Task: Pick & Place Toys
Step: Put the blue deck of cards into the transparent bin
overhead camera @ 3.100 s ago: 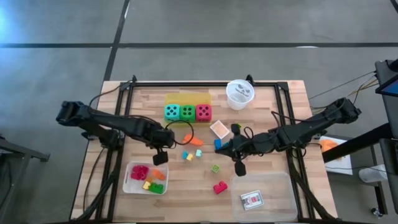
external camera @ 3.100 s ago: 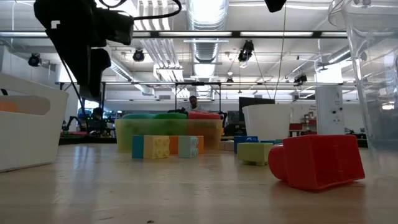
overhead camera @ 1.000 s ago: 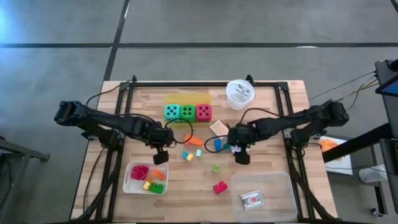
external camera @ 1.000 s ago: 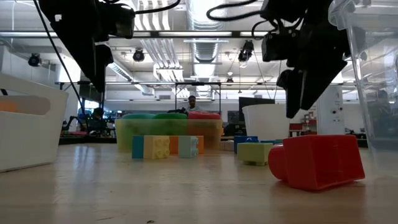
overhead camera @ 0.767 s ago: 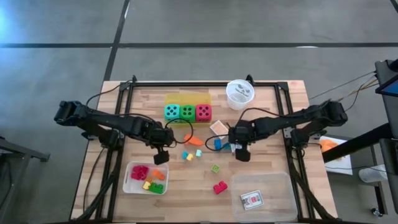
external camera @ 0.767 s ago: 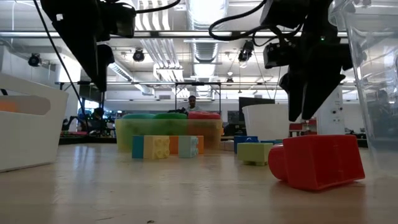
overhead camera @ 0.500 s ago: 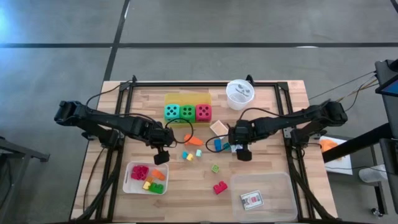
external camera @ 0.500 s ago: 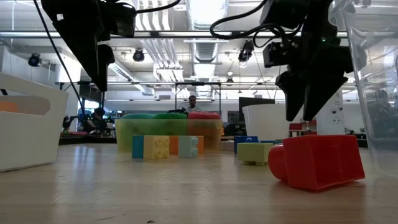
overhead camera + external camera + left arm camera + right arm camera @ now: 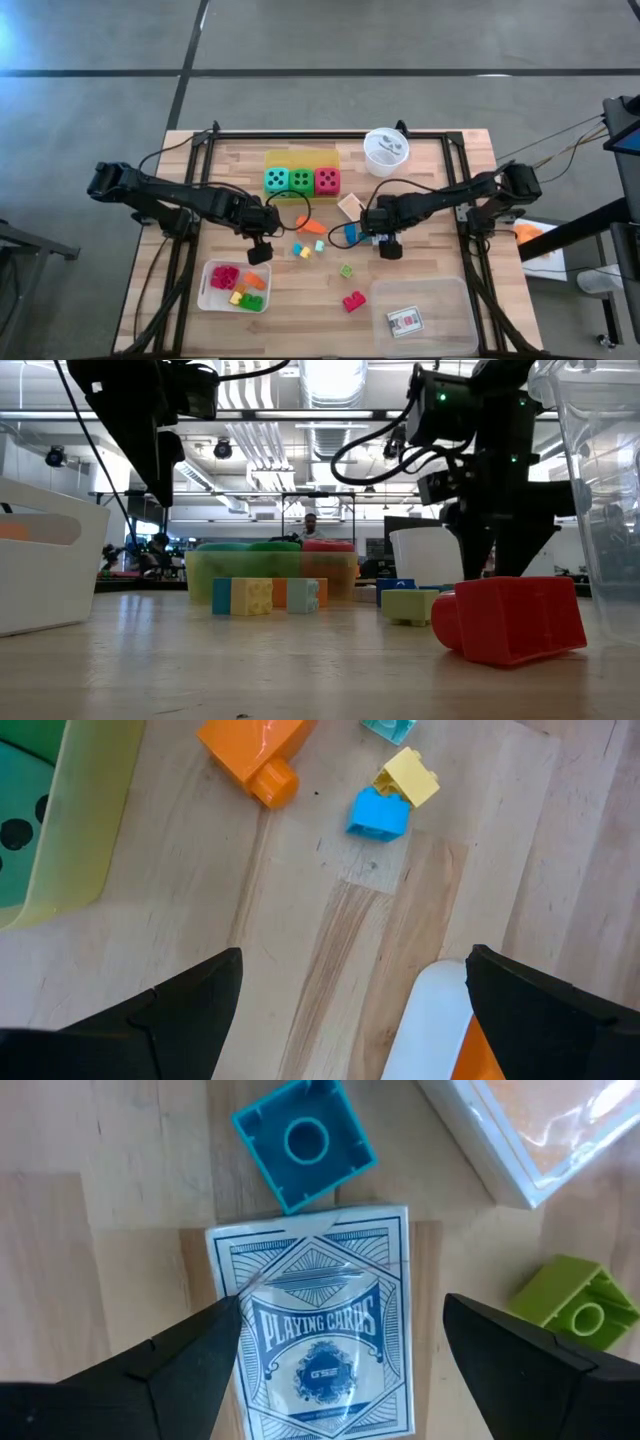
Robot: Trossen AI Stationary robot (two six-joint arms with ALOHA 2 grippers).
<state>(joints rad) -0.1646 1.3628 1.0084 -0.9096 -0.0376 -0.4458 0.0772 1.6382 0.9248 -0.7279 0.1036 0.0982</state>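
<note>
Your right hand (image 9: pixel 335 1355) hangs wide open right over the blue-backed pack of playing cards (image 9: pixel 320 1350) mid-frame, so next just drop and pinch its sides; the left hand (image 9: pixel 345 1010) waits open too.

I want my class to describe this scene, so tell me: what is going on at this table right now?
Two robot arms are sorting toys on a wooden table. The right gripper hangs open over a blue pack of playing cards, a fingertip on either side, not yet gripping it. A teal block and a light green block lie close by. The left gripper waits open near a white tray that already holds some blocks. Three dice sit in a yellow tray.
</note>
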